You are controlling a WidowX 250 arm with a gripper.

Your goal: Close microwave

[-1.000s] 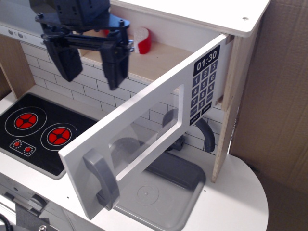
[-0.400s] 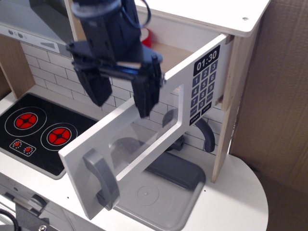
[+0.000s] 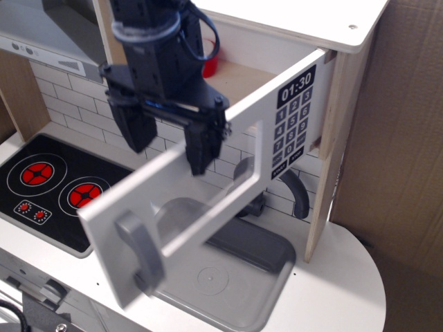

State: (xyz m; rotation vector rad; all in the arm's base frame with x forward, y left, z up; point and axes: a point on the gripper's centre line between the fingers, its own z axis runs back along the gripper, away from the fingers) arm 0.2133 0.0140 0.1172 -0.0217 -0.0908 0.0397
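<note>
Gripper [image 3: 168, 142] spread wide, holding nothing, fingers pointing down astride the top edge of the microwave [image 3: 201, 200] door. Door swung well open, lying below the gripper, long axis running from far-right hinge to near-left handle [image 3: 140, 252]. Closing likely needs a push from the outer face.

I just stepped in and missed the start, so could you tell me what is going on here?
A robot arm is working on a toy kitchen's microwave. Its door stands wide open, swung out over the sink. The gripper is open, its fingers straddling the door's top edge, one on each side. The door looks blurred, so it may be moving, but it is not closed yet.
</note>
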